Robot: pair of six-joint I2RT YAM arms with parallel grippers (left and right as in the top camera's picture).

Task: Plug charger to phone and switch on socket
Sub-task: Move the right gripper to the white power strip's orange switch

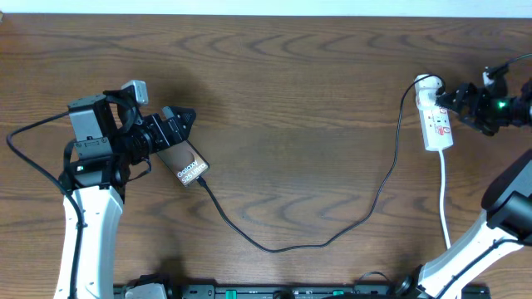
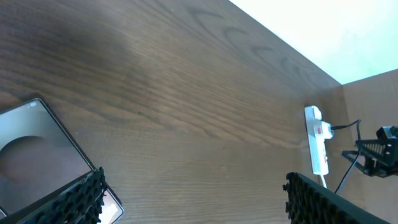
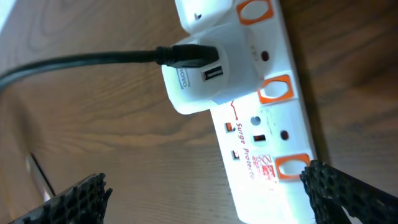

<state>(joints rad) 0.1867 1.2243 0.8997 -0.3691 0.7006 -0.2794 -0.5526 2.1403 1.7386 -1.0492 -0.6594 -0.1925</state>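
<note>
Overhead: phone (image 1: 189, 166) has its 10 o'clock end hidden under left gripper (image 1: 174, 131); charger (image 1: 283, 249) tip at phone's 5 o'clock corner too small to tell if seated. Left wrist view: phone cut off by 9 & 6 o'clock edges, socket (image 2: 317, 146) tiny, print unreadable. Right wrist view: socket cut off at 12 & 6 o'clock, red lettering partly blurred, switch positions unclear

Phone (image 1: 190, 169), nr left edge of table (image 1: 291, 100): white "Galaxy S25 Ultra" lettering. Socket (image 3: 267, 143), right edge: red "Surge Protect…" txt.
</note>
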